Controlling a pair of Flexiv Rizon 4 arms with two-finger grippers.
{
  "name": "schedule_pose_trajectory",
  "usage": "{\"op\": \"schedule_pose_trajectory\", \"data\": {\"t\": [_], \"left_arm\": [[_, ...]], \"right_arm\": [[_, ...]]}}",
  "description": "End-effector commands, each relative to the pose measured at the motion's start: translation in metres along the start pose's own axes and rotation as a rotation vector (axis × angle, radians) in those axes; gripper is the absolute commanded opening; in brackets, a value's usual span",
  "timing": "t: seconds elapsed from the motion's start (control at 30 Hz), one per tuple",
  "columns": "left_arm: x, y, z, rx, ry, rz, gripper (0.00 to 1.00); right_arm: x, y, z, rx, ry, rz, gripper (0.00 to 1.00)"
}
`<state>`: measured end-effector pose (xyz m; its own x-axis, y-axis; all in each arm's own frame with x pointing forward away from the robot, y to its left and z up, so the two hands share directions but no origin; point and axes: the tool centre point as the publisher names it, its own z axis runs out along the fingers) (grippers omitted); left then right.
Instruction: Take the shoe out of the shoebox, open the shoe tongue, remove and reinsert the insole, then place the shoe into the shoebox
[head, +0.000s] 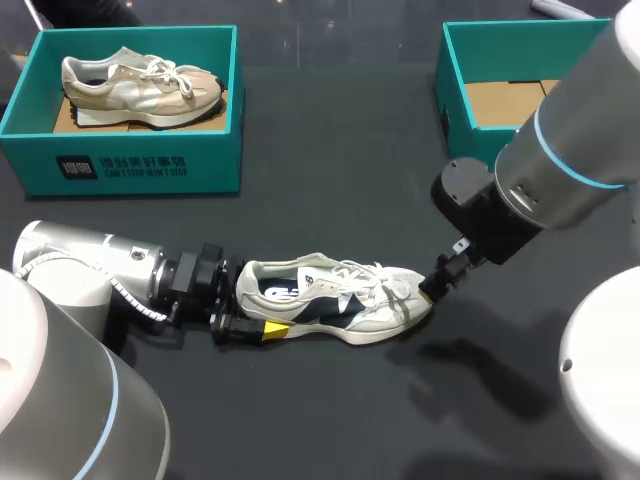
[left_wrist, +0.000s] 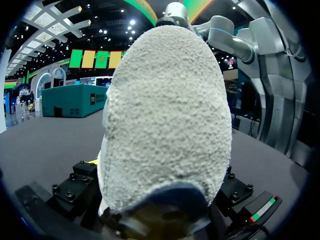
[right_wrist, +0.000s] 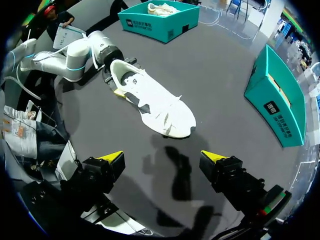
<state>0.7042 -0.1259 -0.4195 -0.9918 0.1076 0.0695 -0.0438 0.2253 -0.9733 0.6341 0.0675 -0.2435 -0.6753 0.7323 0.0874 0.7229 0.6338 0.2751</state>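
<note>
Lying on its sole near the middle of the bench (head: 330, 420), the white shoe (head: 335, 300) points its toe to my right, well apart from the left shoebox (head: 130, 165) and the right shoebox (head: 450, 95) on the far side. The left claw (head: 248, 308) is closed on the heel from both sides. The right claw (right_wrist: 162, 157) hangs just off the toe, fingers spread wide, holding nothing. A beige shoe (head: 140, 88) lies in the left shoebox; the right shoebox shows its cardboard floor.

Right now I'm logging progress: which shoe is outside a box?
The white-and-navy shoe, on the table; the beige shoe sits inside the left-hand shoebox.
</note>
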Motion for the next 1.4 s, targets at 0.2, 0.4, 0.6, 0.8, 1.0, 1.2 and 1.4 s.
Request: {"op": "schedule_pose_trajectory", "data": {"t": [0.2, 0.4, 0.6, 0.8, 1.0, 1.2, 1.4], "left_arm": [[-0.003, 0.001, 0.002, -0.001, 0.001, -0.001, 0.0], [-0.003, 0.001, 0.002, -0.001, 0.001, -0.001, 0.0], [-0.003, 0.001, 0.002, -0.001, 0.001, -0.001, 0.0], [-0.003, 0.001, 0.002, -0.001, 0.001, -0.001, 0.0], [-0.003, 0.001, 0.002, -0.001, 0.001, -0.001, 0.0], [-0.003, 0.001, 0.002, -0.001, 0.001, -0.001, 0.0], [-0.003, 0.001, 0.002, -0.001, 0.001, -0.001, 0.0]], "right_arm": [[0.02, 0.015, -0.005, 0.011, -0.17, 0.204, 1.0], [0.037, 0.031, -0.015, 0.033, -0.286, 0.354, 1.0], [0.054, 0.042, -0.012, 0.071, -0.311, 0.374, 1.0], [0.054, 0.042, -0.012, 0.071, -0.311, 0.374, 1.0], [0.057, 0.045, -0.01, 0.089, -0.318, 0.403, 1.0], [0.077, 0.058, -0.016, 0.129, -0.429, 0.53, 1.0], [0.098, 0.065, -0.029, 0.098, -0.444, 0.585, 1.0]]}}
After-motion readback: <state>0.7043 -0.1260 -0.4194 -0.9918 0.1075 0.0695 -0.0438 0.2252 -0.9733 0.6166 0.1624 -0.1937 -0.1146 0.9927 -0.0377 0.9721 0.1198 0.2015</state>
